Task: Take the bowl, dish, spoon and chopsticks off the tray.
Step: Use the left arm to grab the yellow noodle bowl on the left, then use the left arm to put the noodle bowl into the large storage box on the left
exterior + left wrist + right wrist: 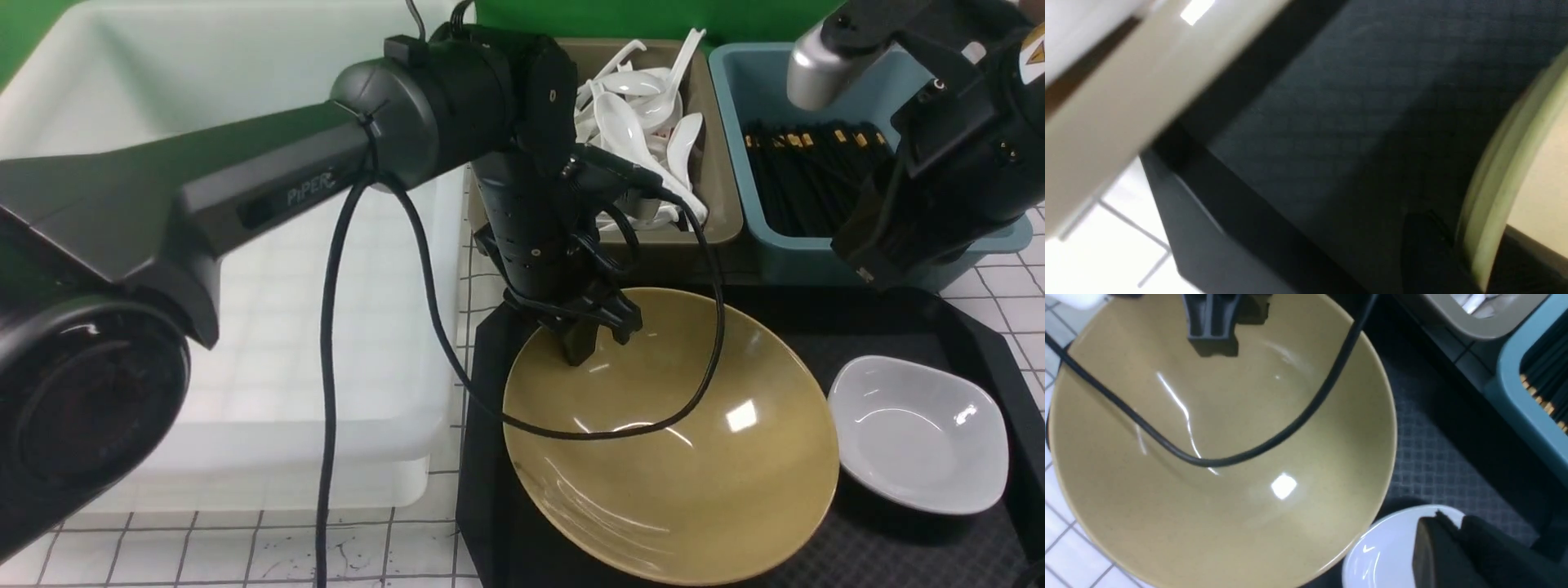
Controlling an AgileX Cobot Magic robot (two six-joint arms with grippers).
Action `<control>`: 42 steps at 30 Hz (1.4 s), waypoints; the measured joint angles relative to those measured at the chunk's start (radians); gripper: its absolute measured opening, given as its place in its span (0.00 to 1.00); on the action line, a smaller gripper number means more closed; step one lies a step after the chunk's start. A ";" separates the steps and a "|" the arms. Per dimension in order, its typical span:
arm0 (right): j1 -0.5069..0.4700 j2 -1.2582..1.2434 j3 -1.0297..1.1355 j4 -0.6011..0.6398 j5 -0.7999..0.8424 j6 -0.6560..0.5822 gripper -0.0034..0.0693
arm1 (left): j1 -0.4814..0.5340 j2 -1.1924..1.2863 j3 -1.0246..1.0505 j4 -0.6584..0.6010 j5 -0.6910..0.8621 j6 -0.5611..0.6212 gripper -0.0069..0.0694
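Left jaws clamp the bowl's (678, 457) far rim; right jaws, closed and empty, hang raised to the bowl's right.

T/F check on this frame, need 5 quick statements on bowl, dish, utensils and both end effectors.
1. The left end effector is at the far rim of the bowl. True.
2. The dish sits inside the bowl. False: it lies on the tray, to the bowl's right.
3. Chopsticks lie on the tray. False: the only chopsticks in view are in the blue bin.
4. White spoons lie in the olive bin. True.
5. The right end effector grips the dish. False: it is raised near the blue bin, holding nothing.
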 joint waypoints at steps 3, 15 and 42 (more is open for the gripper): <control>0.021 0.002 -0.026 0.003 0.035 -0.008 0.20 | -0.002 -0.056 0.000 0.014 0.007 -0.013 0.11; 0.296 0.002 -0.326 0.004 0.075 -0.021 0.10 | 0.165 -0.312 0.015 -0.149 0.022 0.008 0.10; 0.407 0.091 -0.417 -0.016 0.026 -0.055 0.10 | 1.049 -0.866 0.730 -0.262 -0.265 0.090 0.10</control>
